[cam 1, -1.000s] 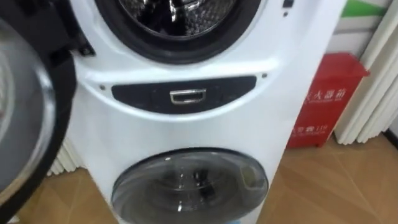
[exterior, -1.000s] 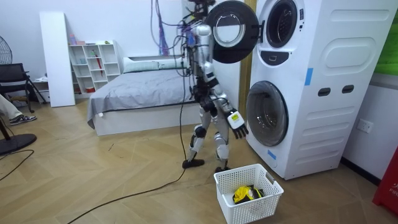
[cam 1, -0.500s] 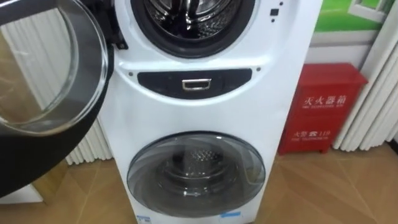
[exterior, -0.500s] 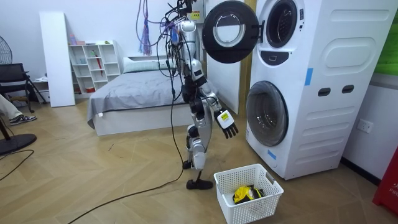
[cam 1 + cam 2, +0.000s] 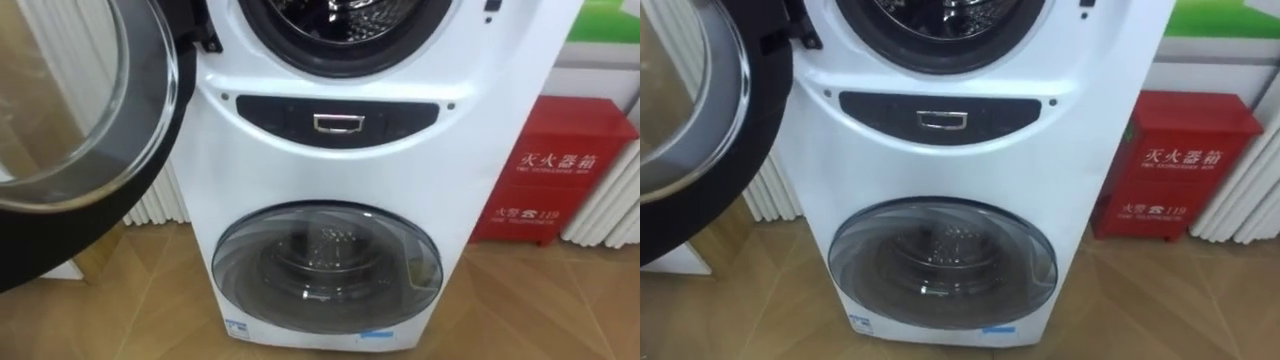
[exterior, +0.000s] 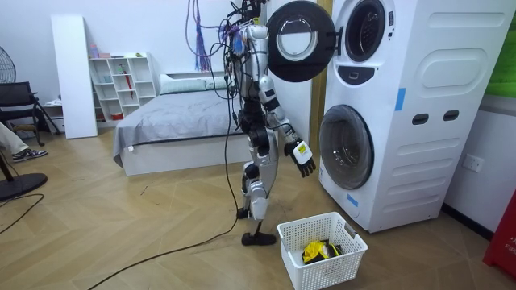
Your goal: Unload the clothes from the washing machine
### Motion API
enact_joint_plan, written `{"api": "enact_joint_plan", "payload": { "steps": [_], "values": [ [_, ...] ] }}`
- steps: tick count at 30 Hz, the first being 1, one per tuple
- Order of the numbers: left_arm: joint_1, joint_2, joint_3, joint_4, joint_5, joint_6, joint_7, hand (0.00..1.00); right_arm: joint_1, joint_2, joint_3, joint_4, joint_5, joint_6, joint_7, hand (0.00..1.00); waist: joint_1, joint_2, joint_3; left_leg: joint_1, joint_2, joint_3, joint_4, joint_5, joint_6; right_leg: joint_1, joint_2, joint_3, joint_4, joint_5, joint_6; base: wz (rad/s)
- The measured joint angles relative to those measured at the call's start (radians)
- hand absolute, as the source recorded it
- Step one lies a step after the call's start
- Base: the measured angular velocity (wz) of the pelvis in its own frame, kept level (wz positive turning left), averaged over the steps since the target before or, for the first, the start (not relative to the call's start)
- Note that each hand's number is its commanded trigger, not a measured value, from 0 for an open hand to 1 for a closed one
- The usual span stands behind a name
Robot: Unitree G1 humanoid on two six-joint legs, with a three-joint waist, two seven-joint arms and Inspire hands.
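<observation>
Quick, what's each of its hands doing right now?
Right hand: open, fingers relaxed, holding nothing.
Left hand: cannot be told.

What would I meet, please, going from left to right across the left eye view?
Open round door → washing machine → red box.

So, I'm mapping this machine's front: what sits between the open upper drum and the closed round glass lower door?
A dark oval panel with a small silver handle, set in the white washing machine's front; both eye views show it.
</observation>
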Motion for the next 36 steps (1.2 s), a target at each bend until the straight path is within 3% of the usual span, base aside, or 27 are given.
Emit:
{"api": "enact_joint_plan", "payload": {
  "steps": [3, 5, 10, 14, 15, 17, 18, 19, 20, 22, 23, 24, 26, 28, 30, 31, 32, 33, 34, 36],
  "values": [
    [0.001, 0.0, 0.001, 0.001, -0.015, 0.001, 0.0, 0.0, -0.002, 0.0, -0.002, -0.026, -0.006, 0.0, -0.002, 0.0, -0.003, 0.007, 0.006, 0.009, -0.001, -0.005, -0.003, -0.001, 0.0, 0.011, -0.001, -0.005, -0.001, -0.001, 0.001, 0.05],
    [-0.002, 0.0, 0.014, 0.01, -0.042, 0.002, 0.0, 0.0, -0.005, 0.0, -0.003, -0.026, -0.025, 0.0, -0.002, 0.0, -0.003, 0.008, 0.0058, 0.011, -0.002, -0.007, -0.006, -0.001, 0.0, 0.014, -0.001, -0.006, -0.001, -0.001, 0.002, 0.03],
    [0.022, -0.003, 0.106, 0.045, -0.219, 0.001, 0.0, 0.0, 0.002, 0.0, -0.018, -0.028, -0.048, 0.0, -0.015, 0.0, 0.001, 0.008, 0.0074, 0.044, -0.008, -0.006, -0.018, -0.001, 0.0, 0.041, 0.0, 0.024, -0.017, -0.008, 0.0, 0.0],
    [0.029, 0.005, 0.198, 0.015, -0.299, 0.015, 0.023, 0.0, 0.004, -0.002, -0.06, -0.031, -0.06, -0.001, -0.019, 0.0, 0.002, 0.016, 0.002, 0.045, -0.009, -0.006, -0.018, -0.001, 0.0, 0.041, -0.001, 0.021, -0.015, -0.009, 0.0, 0.0],
    [0.02, 0.017, 0.238, -0.012, -0.336, 0.022, 0.033, 0.0, 0.012, -0.003, -0.082, -0.047, -0.061, 0.0, -0.023, 0.0, 0.003, 0.024, -0.0014, 0.047, -0.01, -0.007, -0.017, -0.001, 0.0, 0.043, -0.001, 0.022, -0.014, -0.009, 0.0, 0.03],
    [-0.023, 0.051, 0.308, -0.055, -0.398, 0.026, 0.062, 0.0, 0.036, -0.008, -0.118, -0.107, -0.083, -0.002, -0.029, 0.0, 0.007, 0.037, 0.0003, 0.057, -0.009, -0.008, -0.02, -0.001, 0.0, 0.052, 0.0, 0.027, -0.014, -0.009, 0.0, 0.0],
    [-0.053, 0.077, 0.356, -0.114, -0.446, 0.026, 0.089, 0.0, 0.041, -0.009, -0.143, -0.116, -0.101, -0.012, -0.036, 0.0, 0.013, 0.056, 0.0017, 0.065, -0.009, -0.004, -0.021, -0.001, 0.0, 0.057, 0.001, 0.035, -0.014, -0.009, 0.0, -0.08],
    [-0.093, 0.107, 0.38, -0.184, -0.481, 0.025, 0.123, 0.0, 0.052, -0.014, -0.166, -0.127, -0.131, -0.016, -0.04, 0.0, 0.023, 0.061, -0.003, 0.072, -0.009, -0.005, -0.023, -0.001, 0.0, 0.061, 0.001, 0.037, -0.014, -0.009, 0.0, -0.07],
    [-0.116, 0.127, 0.381, -0.216, -0.498, 0.022, 0.141, 0.0, 0.06, -0.019, -0.169, -0.14, -0.14, -0.016, -0.042, 0.0, 0.025, 0.073, 0.0004, 0.074, -0.01, -0.005, -0.024, -0.001, 0.0, 0.062, 0.0, 0.038, -0.014, -0.009, 0.0, -0.05],
    [-0.196, 0.209, 0.402, -0.379, -0.54, 0.015, 0.213, 0.0, 0.082, -0.024, -0.179, -0.184, -0.154, -0.017, -0.055, 0.0, 0.027, 0.087, -0.0038, 0.074, -0.011, -0.005, -0.027, -0.001, 0.0, 0.06, 0.0, 0.036, -0.013, -0.009, 0.0, -0.02],
    [-0.206, 0.225, 0.406, -0.44, -0.535, 0.012, 0.232, 0.0, 0.093, -0.023, -0.18, -0.201, -0.154, -0.017, -0.057, 0.0, 0.028, 0.092, -0.0066, 0.074, -0.012, -0.005, -0.027, -0.001, 0.0, 0.06, -0.001, 0.037, -0.012, -0.009, 0.0, -0.06],
    [-0.21, 0.258, 0.415, -0.518, -0.467, 0.031, 0.292, 0.0, 0.11, -0.021, -0.18, -0.23, -0.161, -0.017, -0.056, 0.0, 0.03, 0.103, -0.0055, 0.072, -0.012, -0.005, -0.027, -0.001, 0.0, 0.059, -0.001, 0.04, -0.012, -0.009, 0.0, -0.05],
    [-0.19, 0.256, 0.434, -0.637, -0.411, 0.116, 0.339, 0.0, 0.135, -0.018, -0.187, -0.245, -0.17, -0.02, -0.056, 0.0, 0.04, 0.11, -0.0029, 0.049, -0.013, -0.006, -0.021, -0.001, 0.001, 0.044, 0.0, 0.048, -0.012, -0.007, -0.001, 0.04],
    [-0.189, 0.256, 0.428, -0.862, -0.344, 0.309, 0.382, 0.0, 0.188, 0.005, -0.237, -0.264, -0.224, -0.01, -0.05, 0.0, 0.116, 0.091, -0.0055, 0.019, -0.008, -0.017, -0.004, -0.002, 0.001, 0.029, 0.004, 0.05, -0.015, 0.004, -0.003, 0.13],
    [-0.189, 0.277, 0.37, -0.965, -0.329, 0.382, 0.416, 0.0, 0.248, 0.006, -0.277, -0.329, -0.247, 0.0, -0.05, 0.0, 0.168, 0.091, -0.0043, 0.009, -0.007, -0.032, 0.002, -0.002, 0.002, 0.027, 0.005, 0.05, -0.015, 0.013, -0.004, 0.26],
    [-0.188, 0.318, 0.329, -1.003, -0.322, 0.393, 0.43, 0.0, 0.266, 0.009, -0.306, -0.346, -0.272, -0.001, -0.053, 0.0, 0.2, 0.088, -0.0024, 0.008, -0.009, -0.039, 0.003, -0.002, 0.002, 0.027, 0.003, 0.048, -0.016, 0.013, -0.004, 0.33],
    [-0.189, 0.345, 0.312, -1.01, -0.309, 0.393, 0.435, 0.0, 0.262, 0.012, -0.32, -0.34, -0.28, 0.001, -0.052, 0.0, 0.204, 0.087, -0.0013, 0.008, -0.011, -0.045, 0.006, -0.002, 0.002, 0.027, 0.002, 0.047, -0.017, 0.013, -0.004, 0.34],
    [-0.189, 0.394, 0.291, -1.019, -0.28, 0.393, 0.444, 0.0, 0.249, 0.016, -0.335, -0.322, -0.28, 0.005, -0.053, 0.0, 0.202, 0.087, -0.0011, 0.004, -0.011, -0.056, 0.012, -0.002, 0.002, 0.033, 0.0, 0.049, -0.016, 0.013, -0.004, 0.4],
    [-0.189, 0.419, 0.279, -1.039, -0.209, 0.397, 0.449, 0.0, 0.233, 0.016, -0.333, -0.3, -0.27, 0.005, -0.053, 0.0, 0.202, 0.087, -0.0006, -0.003, -0.011, -0.06, 0.02, -0.005, 0.006, 0.034, 0.0, 0.046, -0.016, 0.013, -0.004, 0.39],
    [-0.189, 0.42, 0.276, -1.116, -0.116, 0.429, 0.441, 0.0, 0.222, 0.018, -0.331, -0.278, -0.251, 0.005, -0.05, 0.0, 0.202, 0.086, 0.0004, -0.03, -0.013, -0.085, 0.038, -0.013, 0.013, 0.032, 0.0, 0.04, -0.02, 0.013, -0.004, 0.49]
  ]
}}
